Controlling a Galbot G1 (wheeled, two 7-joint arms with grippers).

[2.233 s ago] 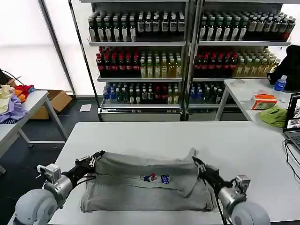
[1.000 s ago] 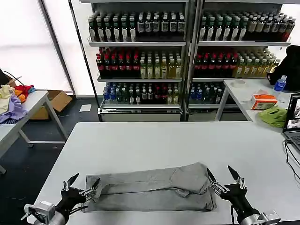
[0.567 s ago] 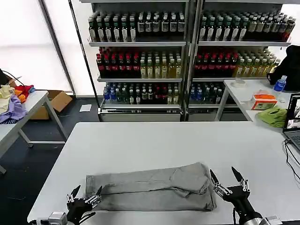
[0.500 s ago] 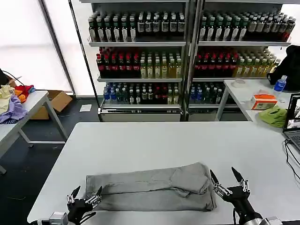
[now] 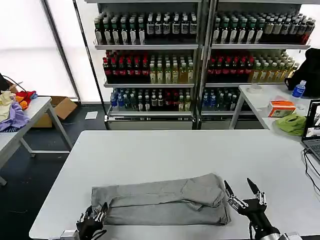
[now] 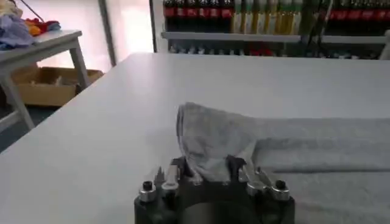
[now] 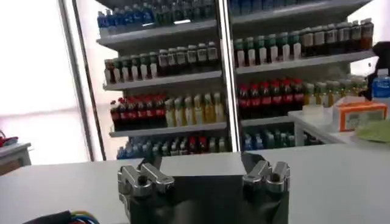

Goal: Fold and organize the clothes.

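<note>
A light grey shirt (image 5: pixel 160 200) lies folded into a long band near the table's front edge, its print hidden. My left gripper (image 5: pixel 93 214) sits low at the band's left end, closed. In the left wrist view the shirt's bunched corner (image 6: pixel 210 137) reaches in between the left gripper's (image 6: pixel 206 167) fingers, which pinch it. My right gripper (image 5: pixel 239 189) hovers just off the band's right end, open, with nothing between its fingers. The right gripper (image 7: pixel 201 159) faces the far shelves across bare table.
Bottle shelves (image 5: pixel 200 55) stand behind the white table (image 5: pixel 165 150). A side table at left carries a lilac and red cloth heap (image 5: pixel 15 112). At right stand a bright green cloth (image 5: pixel 292 122), an orange box (image 5: pixel 281 107), a laptop (image 5: pixel 312 131) and a black cable (image 5: pixel 310 167).
Both grippers folded the raised shirt edge down toward the front and let go. Since then the left gripper has sunk back toward the near edge; the right has risen and moved aside.
</note>
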